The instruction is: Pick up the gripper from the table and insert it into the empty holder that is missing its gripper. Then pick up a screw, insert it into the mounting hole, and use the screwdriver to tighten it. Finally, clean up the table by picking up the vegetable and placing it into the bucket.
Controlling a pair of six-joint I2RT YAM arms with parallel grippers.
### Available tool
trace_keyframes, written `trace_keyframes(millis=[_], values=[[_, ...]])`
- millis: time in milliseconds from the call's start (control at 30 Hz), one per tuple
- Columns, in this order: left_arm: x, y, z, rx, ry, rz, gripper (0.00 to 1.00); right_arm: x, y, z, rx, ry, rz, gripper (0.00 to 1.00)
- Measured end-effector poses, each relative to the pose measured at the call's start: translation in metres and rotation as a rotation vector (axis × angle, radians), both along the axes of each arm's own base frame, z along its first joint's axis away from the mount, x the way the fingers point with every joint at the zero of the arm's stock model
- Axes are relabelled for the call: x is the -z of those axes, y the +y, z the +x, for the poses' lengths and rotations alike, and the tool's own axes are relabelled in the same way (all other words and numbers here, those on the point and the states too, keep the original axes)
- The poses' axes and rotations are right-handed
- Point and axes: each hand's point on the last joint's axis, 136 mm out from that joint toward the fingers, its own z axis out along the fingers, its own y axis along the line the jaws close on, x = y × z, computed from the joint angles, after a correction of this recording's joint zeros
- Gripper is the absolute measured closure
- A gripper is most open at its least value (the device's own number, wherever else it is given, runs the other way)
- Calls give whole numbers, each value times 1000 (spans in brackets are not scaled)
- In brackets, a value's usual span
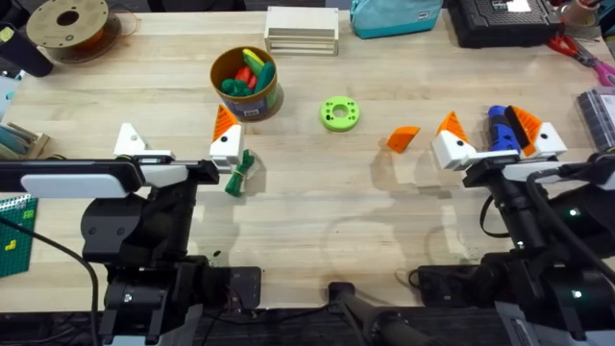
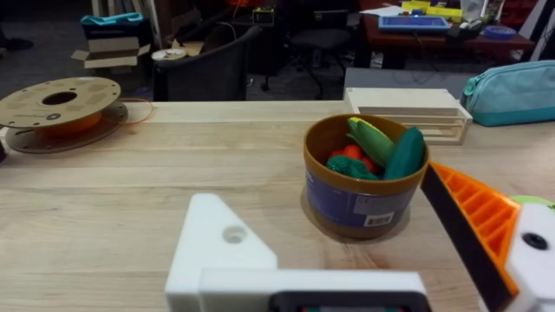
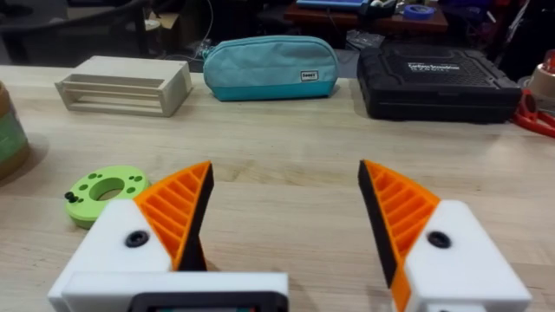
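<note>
The loose orange gripper (image 1: 404,139) lies on the table right of centre. My left gripper (image 1: 178,142) (image 2: 364,260) is open; one finger is the bare white holder (image 1: 128,139) (image 2: 221,251), the other carries an orange wedge (image 1: 225,123). The dark green vegetable (image 1: 238,173) lies just beside that orange-tipped finger. The bucket (image 1: 247,84) (image 2: 364,186) stands beyond, holding several toy vegetables. My right gripper (image 1: 495,144) (image 3: 286,225) is open with both orange tips on. The blue screwdriver (image 1: 498,125) sits between its fingers in the overhead view; contact is not visible.
A flat green disc (image 1: 340,113) (image 3: 106,192) with small dark pieces on it lies mid-table. At the back are a filament spool (image 1: 67,21), a wooden rack (image 1: 302,31), a teal pouch (image 3: 270,65) and a black case (image 3: 442,82).
</note>
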Motion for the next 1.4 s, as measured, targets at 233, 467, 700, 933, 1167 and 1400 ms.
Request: trace_keyframes(millis=[233, 467, 700, 933, 1167, 1400], values=[[0, 0, 0, 0, 0, 0, 14, 1, 0, 0, 0, 3, 0, 12], [-4, 0, -3, 0, 23, -1, 14, -12, 0, 1, 1, -46, -1, 10], [-57, -15, -33, 97, 300, 46, 14, -38, 0, -29, 0, 190, -1, 10], [-54, -29, -45, 203, 705, 41, 14, -94, 0, -52, 0, 299, -2, 12], [-26, -39, -32, 265, 913, -5, 15, -117, 0, -52, 0, 288, -2, 11], [-26, -55, -17, 353, 905, -43, 181, -116, 0, -52, 0, 292, -2, 12]])
